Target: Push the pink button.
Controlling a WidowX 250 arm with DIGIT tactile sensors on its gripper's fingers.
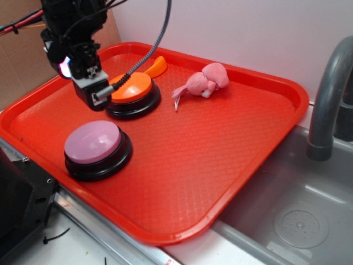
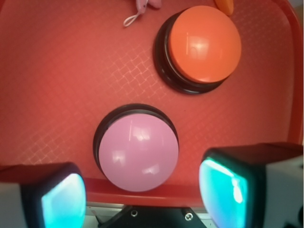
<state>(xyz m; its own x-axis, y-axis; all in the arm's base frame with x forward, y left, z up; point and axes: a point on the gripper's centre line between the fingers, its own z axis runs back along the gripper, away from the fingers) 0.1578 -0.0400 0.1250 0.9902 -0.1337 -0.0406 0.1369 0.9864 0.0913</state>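
Your gripper [image 2: 142, 199] hangs jaws apart above the pink button [image 1: 92, 142] at the tray [image 1: 220, 165] near-left corner, so descending off-centre risks straddling the dome, or drifting back onto the orange button [image 1: 132, 88].

Pink button [image 2: 137, 153]: smooth plastic dome, soft highlights, on a glossy black base. Orange button [image 2: 205, 42], far side: same smooth plastic, shinier. Tray [image 1: 220, 160]: red plastic with a fine diamond-embossed texture and a smooth rim. Plush toy [image 1: 204, 81]: fuzzy pink cloth. Sink [image 1: 298, 215] on the right: dull grey metal. Fingers [image 2: 223, 190]: matt black housing, glossy teal pads.
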